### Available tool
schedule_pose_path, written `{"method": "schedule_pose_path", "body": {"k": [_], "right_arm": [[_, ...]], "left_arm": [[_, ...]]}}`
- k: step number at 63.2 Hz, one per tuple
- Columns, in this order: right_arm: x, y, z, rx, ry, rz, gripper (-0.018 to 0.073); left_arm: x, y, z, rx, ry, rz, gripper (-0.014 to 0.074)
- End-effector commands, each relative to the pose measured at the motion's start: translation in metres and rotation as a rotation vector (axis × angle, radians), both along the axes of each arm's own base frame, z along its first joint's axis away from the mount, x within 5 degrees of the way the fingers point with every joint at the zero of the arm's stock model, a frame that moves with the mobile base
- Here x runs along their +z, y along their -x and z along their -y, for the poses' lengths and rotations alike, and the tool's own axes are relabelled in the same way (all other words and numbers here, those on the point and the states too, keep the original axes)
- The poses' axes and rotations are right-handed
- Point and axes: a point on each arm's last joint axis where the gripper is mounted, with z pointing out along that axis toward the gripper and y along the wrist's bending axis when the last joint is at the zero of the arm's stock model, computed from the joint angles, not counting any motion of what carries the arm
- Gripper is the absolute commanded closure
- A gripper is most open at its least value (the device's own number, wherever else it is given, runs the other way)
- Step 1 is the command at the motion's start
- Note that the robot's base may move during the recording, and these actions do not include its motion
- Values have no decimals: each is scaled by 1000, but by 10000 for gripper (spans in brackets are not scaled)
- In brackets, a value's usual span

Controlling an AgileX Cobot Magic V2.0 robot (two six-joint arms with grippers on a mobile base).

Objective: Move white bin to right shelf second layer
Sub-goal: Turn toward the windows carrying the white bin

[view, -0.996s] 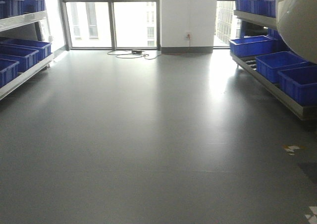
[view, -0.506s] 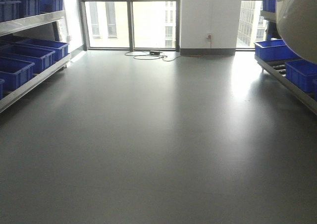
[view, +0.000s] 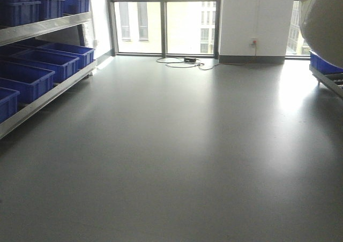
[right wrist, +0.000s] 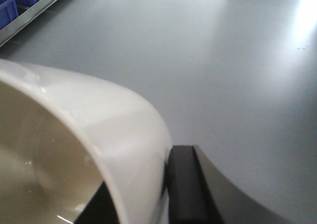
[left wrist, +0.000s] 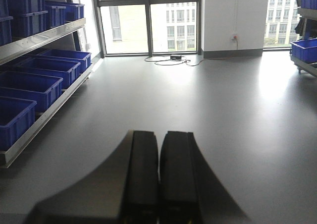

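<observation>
The left arm reaches out level over the grey floor (left wrist: 223, 100), its pincer (left wrist: 159, 174) pressed together on nothing, the black fingers side by side. The right arm carries the white bin (right wrist: 99, 120) above the floor. Its pincer (right wrist: 148, 189) pinches the tub's wall at the rim, with one black finger (right wrist: 183, 184) outside. Blue crates (left wrist: 29, 85) line the left shelf (left wrist: 49, 110). The right shelf (left wrist: 302, 65) shows only at the far right edge, well apart from the bin, with a blue crate (left wrist: 304, 49) on it. Open floor lies between. A cable (left wrist: 168, 60) lies coiled by the windows (left wrist: 148, 16).
</observation>
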Motion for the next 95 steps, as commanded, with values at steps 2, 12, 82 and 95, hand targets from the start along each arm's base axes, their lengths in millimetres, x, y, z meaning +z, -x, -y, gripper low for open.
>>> {"method": "schedule_pose_path", "body": {"k": [2, 12, 82, 95], "right_arm": [[21, -1, 0, 1, -26, 139, 502], [21, -1, 0, 1, -26, 139, 502], [21, -1, 0, 1, -26, 139, 502], [21, -1, 0, 1, -26, 139, 502]], "left_arm": [[-4, 0, 0, 0, 19, 59, 512], [-4, 0, 0, 0, 19, 59, 512], [-4, 0, 0, 0, 19, 59, 512], [-4, 0, 0, 0, 19, 59, 512]]}}
